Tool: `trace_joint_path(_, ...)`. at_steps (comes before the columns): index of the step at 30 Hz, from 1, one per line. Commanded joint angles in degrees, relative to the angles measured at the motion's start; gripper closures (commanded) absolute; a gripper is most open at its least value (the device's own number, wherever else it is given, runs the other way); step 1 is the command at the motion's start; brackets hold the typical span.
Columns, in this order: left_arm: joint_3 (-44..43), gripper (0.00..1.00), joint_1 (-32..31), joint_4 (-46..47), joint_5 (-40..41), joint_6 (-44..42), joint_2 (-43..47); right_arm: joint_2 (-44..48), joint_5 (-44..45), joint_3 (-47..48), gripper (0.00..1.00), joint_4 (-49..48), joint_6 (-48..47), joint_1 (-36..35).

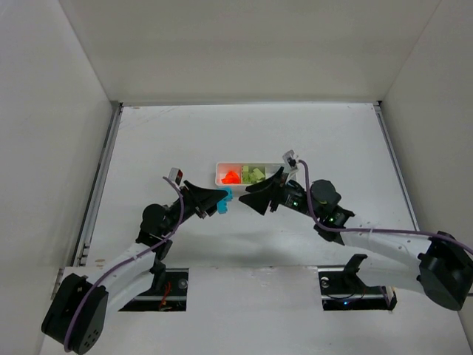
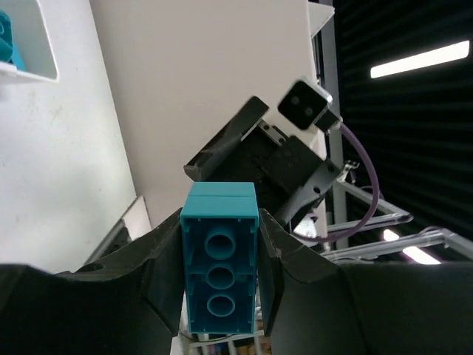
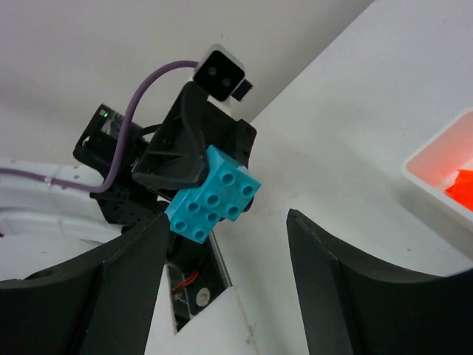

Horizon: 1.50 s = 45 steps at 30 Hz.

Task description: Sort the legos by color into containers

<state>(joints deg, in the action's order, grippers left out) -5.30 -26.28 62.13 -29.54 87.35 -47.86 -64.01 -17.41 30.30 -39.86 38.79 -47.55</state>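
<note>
The white tray sits near the middle of the worktop, far from every edge. There is lots of bare room behind it and to both sides. Both arms reach in from the near edge and meet just in front of the tray, so that spot is crowded.

The left gripper is squeezed tight on a teal lego. It holds the block up in the air, just beside the tray's front left corner. The right gripper has its fingers wide apart with nothing between them. It hangs over the right end of the tray and hides the compartment there.

The worktop is flat, smooth and white. Plain white walls stand on three sides.

The tray is long and low, made of shiny plastic. Orange-red legos lie in its left compartment and yellow-green legos in the middle one. The teal lego is chunky, with round studs on top and round holes underneath.
</note>
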Motion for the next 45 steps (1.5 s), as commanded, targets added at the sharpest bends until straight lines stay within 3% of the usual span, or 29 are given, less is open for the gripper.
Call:
trace_joint_path(1, 0.6, 0.81, -0.3, 4.1, -1.7, 7.9, -1.3, 3.1, 0.4, -1.8, 0.27, -2.9, -11.5, -2.7)
trace_joint_path(5, 1.9, 0.81, -0.4, 4.1, -2.9, 14.3, -3.1, 5.5, 4.7, -1.9, 0.24, 2.8, -21.4, -4.5)
trace_joint_path(9, 2.2, 0.81, -0.8, 3.0, -4.7, 15.3, -3.6, 4.4, 3.0, -0.1, 0.24, 7.6, -26.6, -5.2)
trace_joint_path(24, 2.0, 0.8, -3.4, 0.7, -8.8, 11.9, -5.3, -2.9, -4.1, 5.1, 0.23, 10.9, -30.1, -6.5)
trace_joint_path(34, 1.0, 0.79, -6.3, 0.7, -9.3, 10.5, -6.6, -4.0, -6.5, 5.6, 0.37, 9.4, -30.0, -7.5)
trace_joint_path(42, 0.5, 0.77, -6.6, 0.6, -9.3, 10.5, -6.6, -4.3, -6.9, 5.7, 0.62, 9.7, -29.3, -7.4)
trace_joint_path(45, 0.5, 0.67, -6.4, 1.0, -9.4, 10.3, -6.8, -3.8, -6.9, 5.7, 0.66, 10.1, -28.8, -7.5)
